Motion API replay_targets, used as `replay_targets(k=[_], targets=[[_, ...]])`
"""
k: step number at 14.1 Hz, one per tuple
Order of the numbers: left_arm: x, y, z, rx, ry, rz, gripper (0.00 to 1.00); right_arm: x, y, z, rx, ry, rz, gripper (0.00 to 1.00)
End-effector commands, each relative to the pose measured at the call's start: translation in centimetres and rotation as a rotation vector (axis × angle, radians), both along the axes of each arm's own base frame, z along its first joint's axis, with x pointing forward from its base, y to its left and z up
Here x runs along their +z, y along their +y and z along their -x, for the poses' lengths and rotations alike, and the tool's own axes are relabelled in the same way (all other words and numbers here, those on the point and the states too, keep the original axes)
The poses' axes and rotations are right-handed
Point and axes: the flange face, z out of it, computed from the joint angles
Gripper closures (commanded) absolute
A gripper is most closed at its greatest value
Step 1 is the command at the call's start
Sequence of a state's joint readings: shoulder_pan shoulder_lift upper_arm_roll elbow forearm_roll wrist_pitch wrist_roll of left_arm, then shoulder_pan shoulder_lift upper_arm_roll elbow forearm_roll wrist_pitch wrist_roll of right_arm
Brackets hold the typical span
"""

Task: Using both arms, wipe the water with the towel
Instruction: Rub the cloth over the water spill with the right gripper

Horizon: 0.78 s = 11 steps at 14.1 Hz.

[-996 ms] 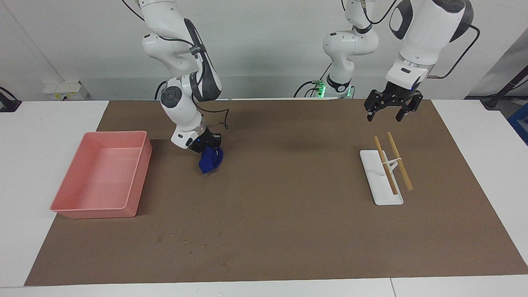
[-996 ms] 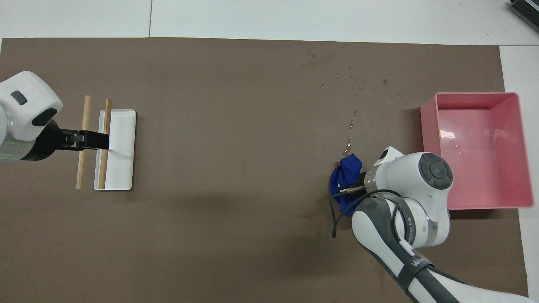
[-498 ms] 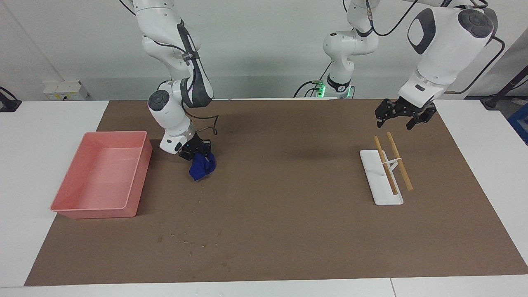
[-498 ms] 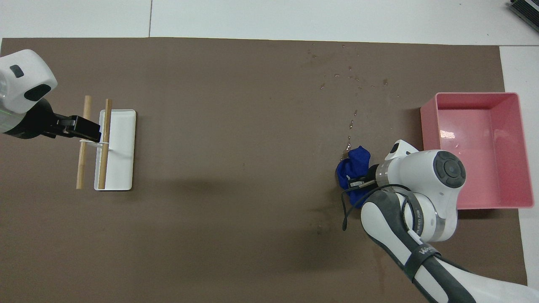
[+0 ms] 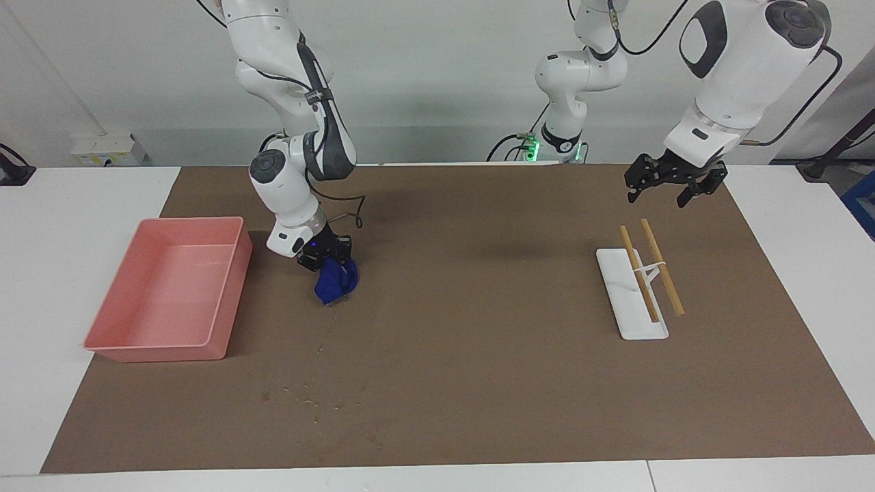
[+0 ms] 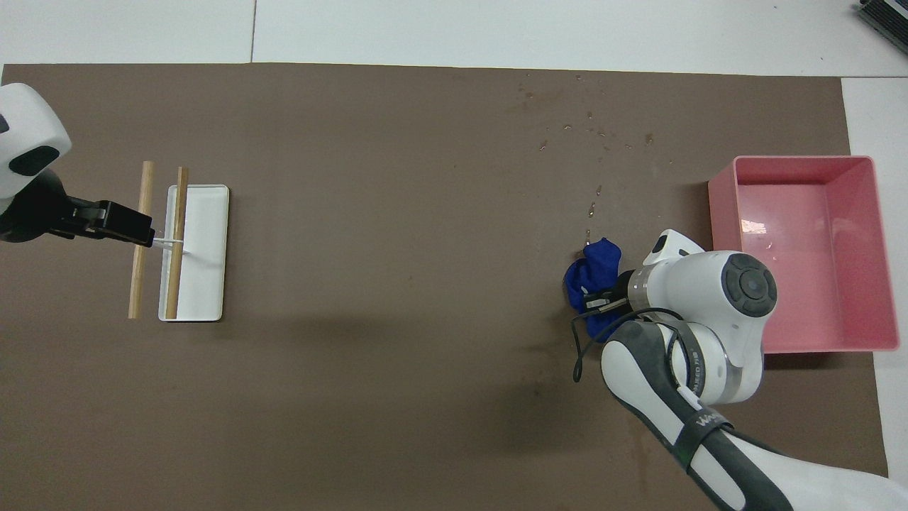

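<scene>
My right tool point(image 5: 327, 258) pinches the towel point(image 5: 336, 280), a bunched deep-blue wad pressed to the brown mat point(image 5: 478, 383) left of centre in the facing view, just beside the pink tray point(image 5: 109, 345). In the overhead view the water droplets point(image 6: 592, 135) run from the cloth's upper edge toward the upper right of the frame. I judge the wiping is under way, with most of the spill still ahead. My left tool point(image 5: 670, 186) hangs with its fingers spread in the upper right of the facing view, over the mat above the white dish point(image 5: 632, 328) with two wooden sticks point(image 5: 662, 277); that arm is drawing back. Next I should drag the towel along the droplet trail, keeping it pressed down.
</scene>
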State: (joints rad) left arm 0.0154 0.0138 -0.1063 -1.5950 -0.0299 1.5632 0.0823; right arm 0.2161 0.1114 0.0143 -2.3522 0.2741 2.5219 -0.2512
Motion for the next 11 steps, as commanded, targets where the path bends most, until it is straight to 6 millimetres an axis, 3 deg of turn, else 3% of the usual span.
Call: replay_targets(k=[1,3,9,11], targets=[[1.5,0.5,0.5,-0.018,0.012,-0.021,0.00,-0.9,-0.8,-1.7,0.036,-0.044,0.040,1.00],[2.0,0.8,0.9,-0.014,0.033,-0.026,0.00,-0.4,-0.4,-3.0,0.050,-0.075,0.046,1.00],[1.9,0.6,1.5,-0.008,0.020,-0.022,0.00,-2.8,0.4,-4.6,0.054,-0.102,0.052,1.00],[1.8,0.5,1.5,-0.009,0.021,-0.022,0.00,-2.6,0.5,-5.2,0.053,-0.114,0.051,1.00]])
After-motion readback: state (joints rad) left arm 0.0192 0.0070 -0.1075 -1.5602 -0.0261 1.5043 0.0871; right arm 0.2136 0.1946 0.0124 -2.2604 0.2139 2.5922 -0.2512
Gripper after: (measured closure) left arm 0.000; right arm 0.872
